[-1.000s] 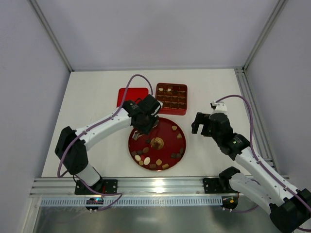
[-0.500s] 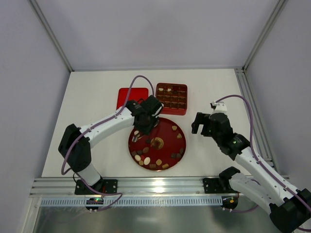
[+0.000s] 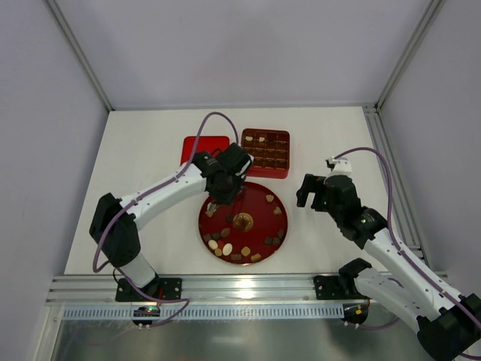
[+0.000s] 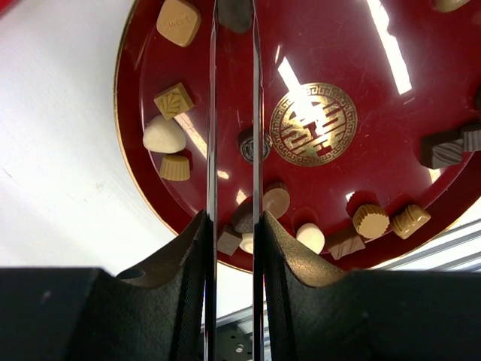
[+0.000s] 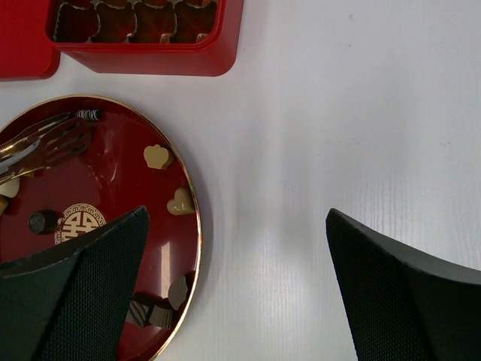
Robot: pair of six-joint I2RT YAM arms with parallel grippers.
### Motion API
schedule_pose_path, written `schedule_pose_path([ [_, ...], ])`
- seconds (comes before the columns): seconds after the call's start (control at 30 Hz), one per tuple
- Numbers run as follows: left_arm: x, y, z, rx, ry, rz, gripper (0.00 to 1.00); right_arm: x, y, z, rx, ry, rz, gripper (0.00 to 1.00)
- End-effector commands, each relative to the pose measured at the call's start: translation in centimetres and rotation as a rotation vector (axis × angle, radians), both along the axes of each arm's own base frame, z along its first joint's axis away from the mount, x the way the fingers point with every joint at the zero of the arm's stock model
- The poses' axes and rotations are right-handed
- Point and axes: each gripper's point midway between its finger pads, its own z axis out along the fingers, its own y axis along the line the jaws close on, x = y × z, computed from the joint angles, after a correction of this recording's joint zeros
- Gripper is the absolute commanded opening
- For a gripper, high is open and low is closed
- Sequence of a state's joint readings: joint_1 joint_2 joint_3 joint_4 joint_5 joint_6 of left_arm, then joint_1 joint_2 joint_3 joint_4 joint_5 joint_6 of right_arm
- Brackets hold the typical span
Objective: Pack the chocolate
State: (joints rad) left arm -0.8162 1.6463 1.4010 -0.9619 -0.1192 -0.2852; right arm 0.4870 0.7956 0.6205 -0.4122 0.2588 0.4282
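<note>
White table (image 3: 150, 226): left tool (image 4: 233, 218), clenching tweezers (image 4: 212, 113), just narrowed them around a chocolate (image 4: 234, 11) near the plate (image 4: 338, 45) rim; right tool (image 5: 237, 213) released.

White arms (image 3: 165, 192) carry purple cables (image 3: 216, 115) — pincers (image 5: 237, 214) black.

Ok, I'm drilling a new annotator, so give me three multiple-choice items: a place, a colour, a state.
1. Where does the red grid box stand? A) beyond the far edge of the round plate B) between the arm bases C) on the plate
2. The emblem at the plate's centre is: A) silver B) gold C) green
3. The jaws of the right gripper are: A) shut on a chocolate B) wide open, empty C) shut on a lid
1 A, the top view shows it past the plate; 2 B, it gleams gold; 3 B, bare table shows between them.
</note>
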Motion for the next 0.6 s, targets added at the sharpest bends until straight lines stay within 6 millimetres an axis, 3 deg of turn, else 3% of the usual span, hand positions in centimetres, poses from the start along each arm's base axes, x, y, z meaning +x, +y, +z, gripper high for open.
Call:
schedule_pose_path([
  [0.0,0.6,-1.0,4.4,-0.101,-0.075,0.001,0.27,0.5,0.0,1.2,0.024,-0.047,-0.014,1.0],
  [0.23,1.1,-1.6,6.9,-0.147,-0.116,0.008,0.26,0.6,0.1,1.2,0.025,-0.047,-0.013,1.0],
  [0.4,2.6,-3.1,9.1,-0.201,-0.172,0.017,0.26,0.7,0.1,1.5,0.026,-0.051,-0.013,1.0],
  [0.57,6.5,-6.1,11.9,-0.258,-0.272,0.041,0.26,0.9,0.0,1.9,0.018,-0.057,-0.014,1.0],
])
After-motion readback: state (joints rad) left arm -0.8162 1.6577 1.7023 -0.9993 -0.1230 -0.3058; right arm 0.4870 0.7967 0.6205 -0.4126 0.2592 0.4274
